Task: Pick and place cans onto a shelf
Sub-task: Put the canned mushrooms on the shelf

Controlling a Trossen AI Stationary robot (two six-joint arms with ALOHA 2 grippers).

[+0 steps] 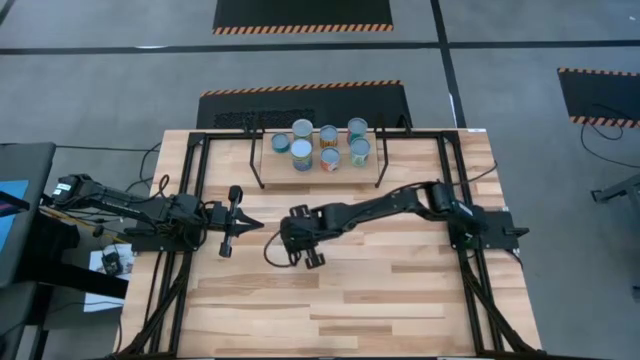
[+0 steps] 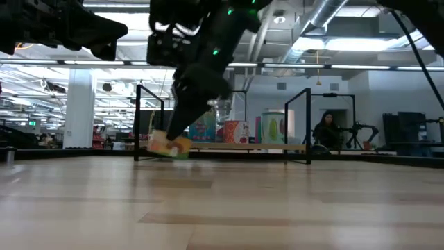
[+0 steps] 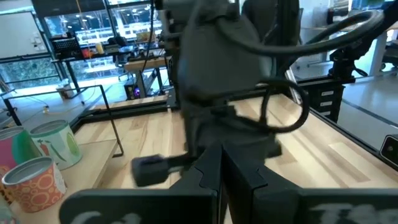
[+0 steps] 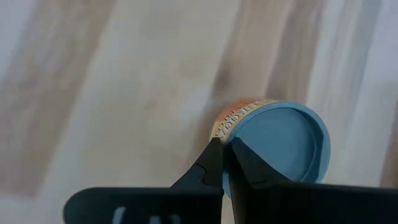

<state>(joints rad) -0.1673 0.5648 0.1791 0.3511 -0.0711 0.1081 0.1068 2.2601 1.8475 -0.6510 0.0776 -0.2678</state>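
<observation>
Several cans point(image 1: 328, 145) with silvery-blue tops stand upright on the shelf point(image 1: 320, 168), a light-wood plank on black legs at the table's far middle. One more can point(image 4: 280, 142), with a blue top and an orange-yellow label, is held above the table by my right gripper point(image 4: 225, 152). That gripper is shut at mid-table point(image 1: 300, 240). In the low view this can point(image 2: 170, 145) is tilted just below the fingers. My left gripper point(image 1: 258, 224) is shut and empty, level above the table's left part and pointing toward the right arm. My right gripper's shut fingertips point(image 4: 214, 149) lie at the rim of the can's top point(image 4: 231, 134), on one side of it, and do not reach around the can. They come from above, pointing down at a slant. They hold the can by the rim. The can is tilted with its lower end clear above the tabletop.
The shelf's black legs point(image 1: 262, 160) and the table frame's black uprights point(image 1: 440, 150) stand at the far side. Bare tabletop point(image 1: 380, 300) lies toward the near edge. A person point(image 2: 326, 132) sits in the room beyond the table.
</observation>
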